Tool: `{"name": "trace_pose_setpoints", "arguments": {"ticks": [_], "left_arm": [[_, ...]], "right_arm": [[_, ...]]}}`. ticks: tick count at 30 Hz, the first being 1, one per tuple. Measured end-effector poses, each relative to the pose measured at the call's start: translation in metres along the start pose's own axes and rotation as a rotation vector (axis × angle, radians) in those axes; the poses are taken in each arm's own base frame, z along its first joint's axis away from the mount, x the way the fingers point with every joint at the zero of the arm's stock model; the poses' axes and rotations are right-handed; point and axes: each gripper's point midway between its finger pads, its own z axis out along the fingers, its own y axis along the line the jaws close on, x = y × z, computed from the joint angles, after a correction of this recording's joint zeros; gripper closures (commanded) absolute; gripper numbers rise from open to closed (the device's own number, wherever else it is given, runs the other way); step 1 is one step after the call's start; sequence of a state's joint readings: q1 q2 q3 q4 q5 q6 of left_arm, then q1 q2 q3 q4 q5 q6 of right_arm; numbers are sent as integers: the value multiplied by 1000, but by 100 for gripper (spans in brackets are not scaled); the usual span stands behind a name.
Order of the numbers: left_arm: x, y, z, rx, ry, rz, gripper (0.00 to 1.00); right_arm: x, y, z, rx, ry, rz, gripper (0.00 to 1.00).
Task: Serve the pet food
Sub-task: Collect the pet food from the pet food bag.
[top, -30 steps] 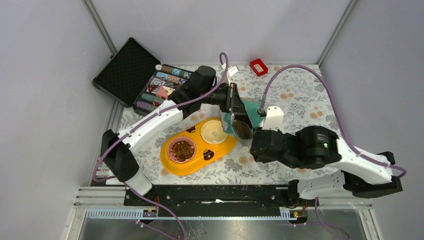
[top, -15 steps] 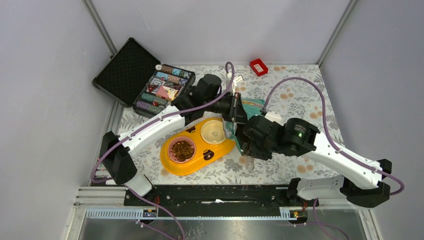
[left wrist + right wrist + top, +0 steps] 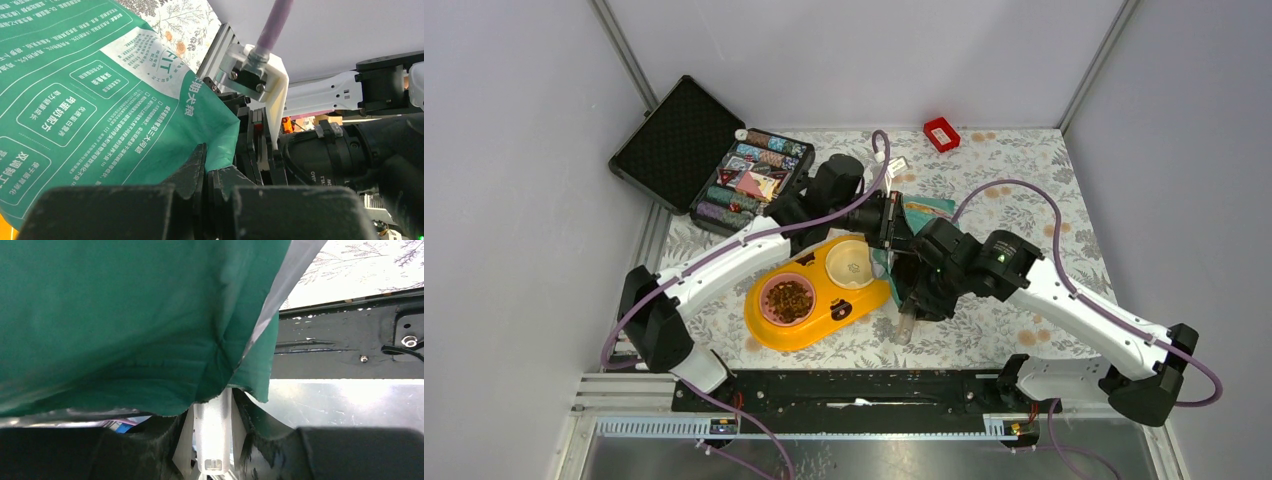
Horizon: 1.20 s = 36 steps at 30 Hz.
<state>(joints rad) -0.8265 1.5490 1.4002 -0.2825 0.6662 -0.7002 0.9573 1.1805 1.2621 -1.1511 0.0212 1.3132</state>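
Left gripper [image 3: 206, 167] is pinched tight on the edge of the teal pouch [image 3: 75, 85], arm stretched forward over the table with the wrist turned sideways above the yellow feeder [image 3: 809, 332]. The right gripper [image 3: 214, 407] sits at the pouch's open mouth, arm folded inward, and fabric drapes over its fingers, so can't tell if it's clamped. Pouch print reads "FIT" plus boxed white Chinese text, e.g. "肉蛋奶配方"; kibble [image 3: 789, 298] lies in the feeder's pink bowl [image 3: 764, 297].

Left arm [image 3: 734, 245] and right arm [image 3: 1064, 295] cover most of the pouch [image 3: 929, 206] from above; both wrist views crop it, contents unseen
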Motion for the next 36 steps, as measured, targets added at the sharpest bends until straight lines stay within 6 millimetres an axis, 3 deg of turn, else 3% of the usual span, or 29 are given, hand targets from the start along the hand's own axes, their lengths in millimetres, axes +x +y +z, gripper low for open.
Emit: {"name": "trace_pose_setpoints", "arguments": {"ticks": [17, 26, 36], "left_arm": [[-1, -2, 0, -7, -16, 10, 100], [0, -2, 1, -11, -15, 19, 100], [-2, -2, -2, -25, -31, 29, 100]], "right_arm": [[-7, 7, -23, -121, 12, 59, 100], [-25, 7, -8, -103, 32, 99, 100], [-37, 12, -7, -141, 93, 118, 100]]}}
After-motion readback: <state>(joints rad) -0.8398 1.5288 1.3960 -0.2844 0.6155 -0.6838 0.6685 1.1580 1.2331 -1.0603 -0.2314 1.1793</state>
